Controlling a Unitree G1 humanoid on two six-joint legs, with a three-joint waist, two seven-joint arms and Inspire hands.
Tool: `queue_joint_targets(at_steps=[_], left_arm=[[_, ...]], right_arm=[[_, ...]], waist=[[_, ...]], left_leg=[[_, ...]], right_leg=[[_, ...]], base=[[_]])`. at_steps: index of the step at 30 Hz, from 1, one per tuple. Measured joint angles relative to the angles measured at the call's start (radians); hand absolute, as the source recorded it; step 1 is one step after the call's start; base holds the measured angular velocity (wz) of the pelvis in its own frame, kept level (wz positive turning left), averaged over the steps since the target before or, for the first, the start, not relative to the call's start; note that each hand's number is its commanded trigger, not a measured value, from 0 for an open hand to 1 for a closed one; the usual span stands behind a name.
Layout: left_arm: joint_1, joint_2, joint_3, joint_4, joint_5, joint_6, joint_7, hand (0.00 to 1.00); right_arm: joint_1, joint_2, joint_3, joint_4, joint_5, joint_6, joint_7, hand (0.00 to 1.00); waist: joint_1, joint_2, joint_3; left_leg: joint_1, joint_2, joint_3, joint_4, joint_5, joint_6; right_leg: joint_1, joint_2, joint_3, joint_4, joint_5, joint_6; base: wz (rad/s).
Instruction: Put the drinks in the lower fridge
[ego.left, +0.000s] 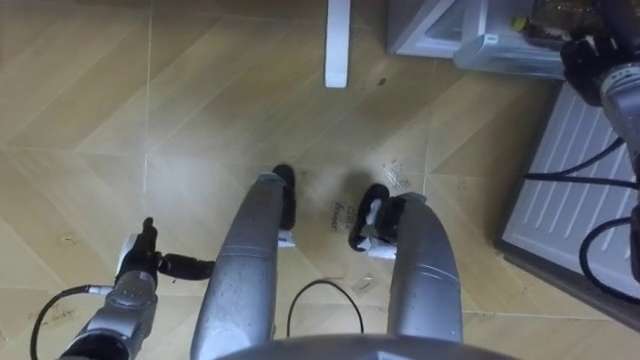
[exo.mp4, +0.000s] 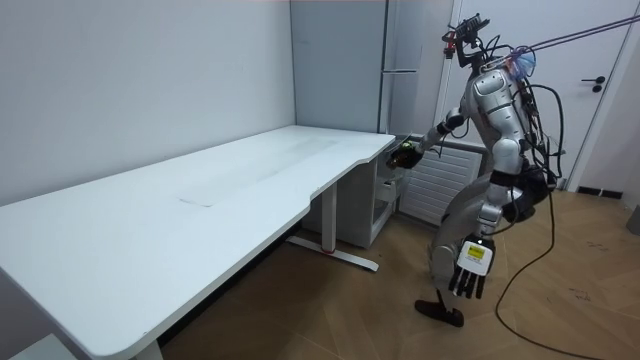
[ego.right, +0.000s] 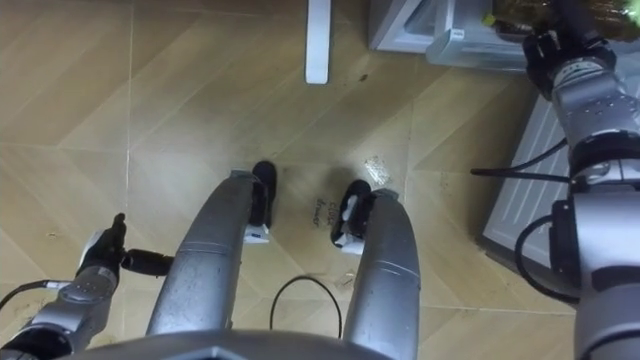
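Wooden floor fills the foreground; at the lower left of the left eye view the left hand hangs with fingers relaxed, grasping nothing; farther off, at the upper right, the right hand is clenched round a drink at the grey fridge, beside the white desk.

No text can be read; a dark printed mark on the floor is too small to decipher.
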Motion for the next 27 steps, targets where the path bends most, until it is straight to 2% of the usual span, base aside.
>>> queue_joint_targets(at_steps=[1, 8, 15, 27], left_arm=[[0.011, 0.003, 0.000, -0.001, -0.007, -0.002, 0.000, 0.00], [0.066, 0.005, 0.005, -0.019, -0.046, -0.003, 0.000, 0.00], [0.073, 0.006, 0.009, -0.022, -0.071, -0.005, -0.001, 0.00], [0.083, 0.009, 0.004, -0.047, -0.075, 0.011, -0.018, 0.00]], right_arm=[[0.000, -0.002, 0.000, 0.000, 0.007, 0.000, -0.001, 0.00], [-0.019, -0.016, -0.001, -0.009, 0.030, 0.000, -0.042, 0.00], [-0.020, -0.017, -0.001, -0.026, 0.030, -0.005, -0.063, 0.00], [0.003, -0.017, 0.018, -0.024, 0.022, 0.002, -0.073, 0.00]], waist=[[0.001, 0.000, 0.0001], [0.002, -0.001, 0.0002], [0.003, -0.001, 0.0000], [0.004, 0.000, 0.0001]], left_leg=[[0.002, 0.000, 0.000, -0.002, 0.000, 0.000], [0.007, 0.000, 0.001, -0.013, -0.001, -0.003], [0.032, -0.001, 0.004, -0.021, 0.000, -0.001], [0.096, -0.001, 0.008, -0.068, 0.000, -0.002]], right_leg=[[0.002, 0.000, 0.001, 0.000, 0.000, 0.000], [0.002, 0.002, 0.003, -0.006, -0.001, 0.001], [0.026, 0.004, 0.007, -0.011, -0.003, -0.004], [0.084, 0.009, 0.008, -0.052, -0.005, 0.003]], base=[[0.00], [0.00], [0.00], [-0.01]])
